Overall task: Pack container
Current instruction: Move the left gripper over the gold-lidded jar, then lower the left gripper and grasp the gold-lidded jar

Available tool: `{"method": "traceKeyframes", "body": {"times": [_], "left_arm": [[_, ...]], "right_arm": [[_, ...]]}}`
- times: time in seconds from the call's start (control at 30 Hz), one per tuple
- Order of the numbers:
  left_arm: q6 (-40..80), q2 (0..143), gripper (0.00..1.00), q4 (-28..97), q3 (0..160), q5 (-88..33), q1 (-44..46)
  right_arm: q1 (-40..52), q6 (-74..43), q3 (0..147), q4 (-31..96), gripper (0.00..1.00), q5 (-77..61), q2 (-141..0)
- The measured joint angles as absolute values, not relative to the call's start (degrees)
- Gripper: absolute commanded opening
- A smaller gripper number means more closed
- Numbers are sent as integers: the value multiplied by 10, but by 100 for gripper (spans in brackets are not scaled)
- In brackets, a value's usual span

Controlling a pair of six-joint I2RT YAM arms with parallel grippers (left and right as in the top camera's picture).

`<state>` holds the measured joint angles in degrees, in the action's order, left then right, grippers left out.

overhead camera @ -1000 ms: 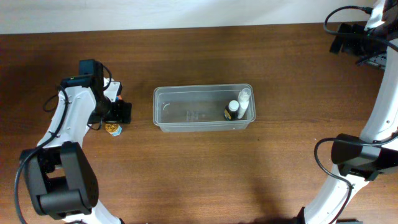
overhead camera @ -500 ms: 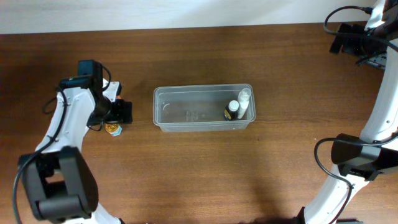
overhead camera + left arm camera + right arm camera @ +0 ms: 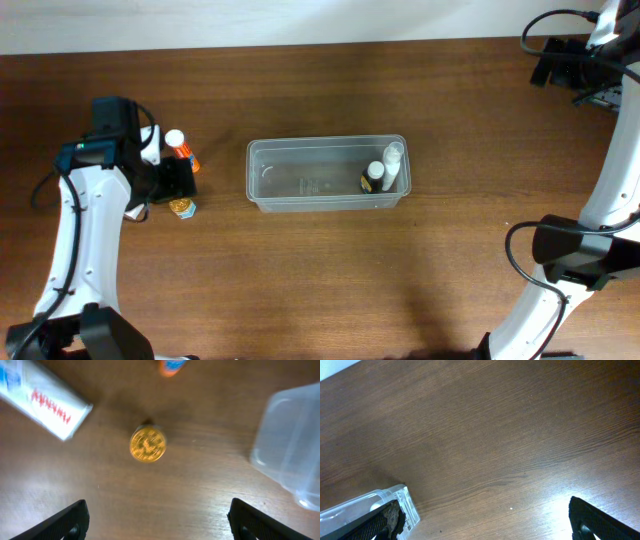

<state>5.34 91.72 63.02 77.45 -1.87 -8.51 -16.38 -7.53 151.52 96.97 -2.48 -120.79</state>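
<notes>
The clear container (image 3: 300, 192) lies mid-table; its corner shows in the left wrist view (image 3: 295, 445) and the right wrist view (image 3: 400, 502). At its right end stand a white bottle (image 3: 393, 163) and a dark bottle with a white cap (image 3: 374, 175). My left gripper (image 3: 172, 181) is open and empty; in the left wrist view (image 3: 160, 525) it hovers above a gold-lidded jar (image 3: 148, 444), also seen from overhead (image 3: 182, 208). An orange bottle (image 3: 180, 148) lies beside it. My right gripper (image 3: 570, 68) is open and empty far back right, and its jaws (image 3: 490, 527) show over bare wood.
A white box with red lettering (image 3: 42, 397) lies left of the gold-lidded jar, mostly under my left arm in the overhead view (image 3: 134, 212). The orange bottle's end (image 3: 172, 365) shows at the top of the left wrist view. The right arm's base (image 3: 570, 255) stands at front right.
My left arm has swung back to the left, away from the container. The orange bottle, hidden under the wrist before, now shows. The right arm has not moved.
</notes>
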Motion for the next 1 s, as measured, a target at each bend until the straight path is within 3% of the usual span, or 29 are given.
{"method": "traceKeyframes", "body": {"times": [0.57, 1.0], "left_arm": [[259, 917, 89, 443, 609, -6, -105], [290, 917, 89, 353, 557, -6, -105]], "right_arm": [[-164, -75, 1515, 970, 98, -25, -1208], [-164, -76, 1515, 970, 98, -25, -1208]]}}
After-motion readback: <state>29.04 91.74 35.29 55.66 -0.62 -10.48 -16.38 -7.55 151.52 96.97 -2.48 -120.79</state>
